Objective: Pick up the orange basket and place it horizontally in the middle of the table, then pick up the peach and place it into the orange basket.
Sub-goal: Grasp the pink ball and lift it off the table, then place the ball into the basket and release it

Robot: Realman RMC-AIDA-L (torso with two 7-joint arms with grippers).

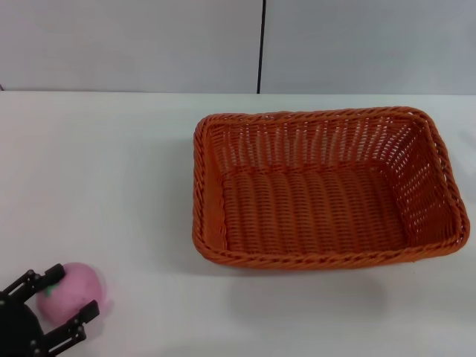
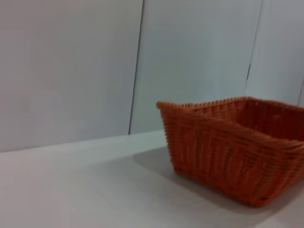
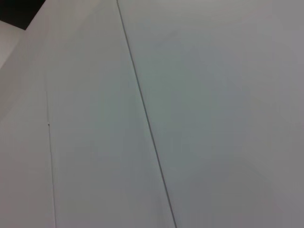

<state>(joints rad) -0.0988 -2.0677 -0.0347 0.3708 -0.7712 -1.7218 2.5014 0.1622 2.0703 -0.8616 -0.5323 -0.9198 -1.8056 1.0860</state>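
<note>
Peach step in hand: left hand (image 1: pixel 73 293) spread wide around small pink round toy peach (image 1: pixel 72 292), not yet clamped; next, close, lift, carry to large orange woven wicker basket (image 1: pixel 320 193) well beyond it on white bench (image 1: pixel 111 171)

Bare table (image 1: pixel 134 186) between peach (image 1: pixel 72 292) and orange basket (image 1: pixel 320 190).

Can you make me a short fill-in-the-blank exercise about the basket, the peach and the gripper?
1. The basket sits on the table with nothing ____ it.
2. The peach lies on the table, ____ the basket.
3. The left gripper has its fingers on either side of the ____.
4. The basket's colour is ____.

Missing words: inside; outside; peach; orange
</note>
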